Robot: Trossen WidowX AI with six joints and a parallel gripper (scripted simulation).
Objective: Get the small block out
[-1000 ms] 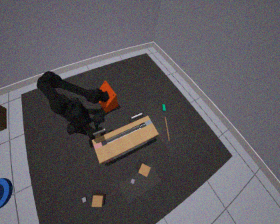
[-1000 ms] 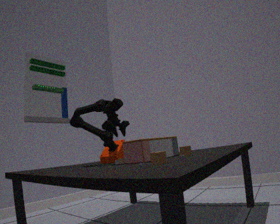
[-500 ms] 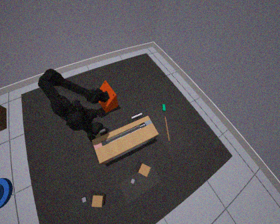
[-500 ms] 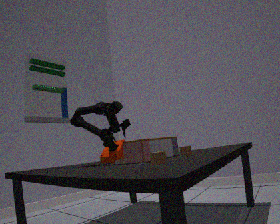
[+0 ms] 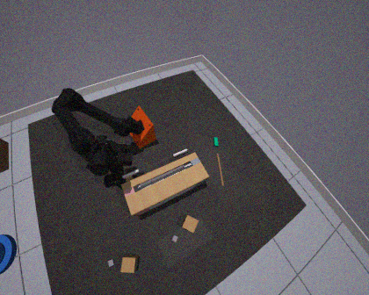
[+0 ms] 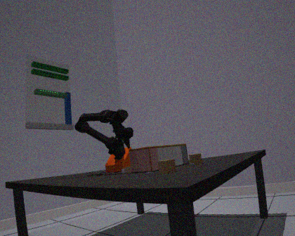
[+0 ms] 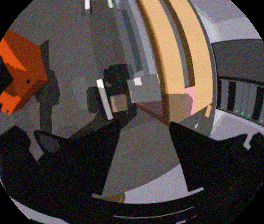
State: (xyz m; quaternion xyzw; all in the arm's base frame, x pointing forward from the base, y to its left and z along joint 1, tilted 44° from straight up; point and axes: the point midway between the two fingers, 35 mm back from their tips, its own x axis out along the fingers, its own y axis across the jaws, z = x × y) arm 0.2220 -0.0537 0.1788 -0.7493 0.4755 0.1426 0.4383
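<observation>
The tan box [image 5: 172, 186] [image 6: 141, 159] [image 7: 163, 36] lies in the middle of the dark mat, with a long grey slot [image 5: 163, 176] along its top. A pink panel [image 5: 127, 190] [image 7: 189, 100] shows at the box's left end; I cannot tell whether the small block is inside the box or out on the table. My gripper [image 5: 119, 177] [image 7: 145, 124] is open and empty. It hangs low just beside that left end, close to the pink panel and not touching it. In the wrist view the two dark fingers frame bare table.
The arm's orange base [image 5: 142, 127] [image 6: 114, 163] stands behind the box. A short grey rod lies by the gripper and a white rod [image 5: 180, 153] lies behind the box. A green piece [image 5: 216, 141], a thin stick [image 5: 220, 169], tan cubes [image 5: 190, 223] [image 5: 129, 264] and small grey cubes [image 5: 175, 238] are scattered around.
</observation>
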